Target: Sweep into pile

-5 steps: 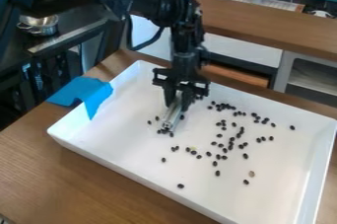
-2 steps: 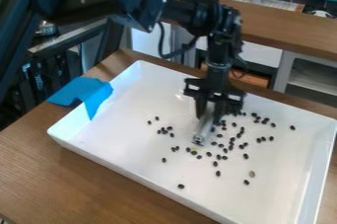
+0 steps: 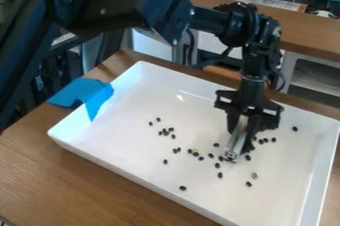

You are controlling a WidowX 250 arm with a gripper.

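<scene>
My gripper [image 3: 240,133] hangs over the right half of the white tray [image 3: 113,135], shut on a silvery bar-like tool [image 3: 235,145] whose lower end is down at the tray floor. Small dark beans lie scattered: a loose cluster [image 3: 166,131] left of the tool, several around its tip, and some [image 3: 264,140] to the right. Single beans sit apart, one [image 3: 183,188] at the front and one [image 3: 295,129] at the right. A paler bean [image 3: 254,175] lies in front of the tool. Gripper and tool hide part of the tray behind them.
Blue cloth or tape [image 3: 83,93] drapes over the tray's left rim. The tray stands on a wooden table [image 3: 79,180], with raised walls all round. Behind are a wooden counter [image 3: 302,33] and white shelving.
My gripper has moved right and toward the front of the tray with the tool in it. Beans formerly visible right of centre are now hidden or displaced.
</scene>
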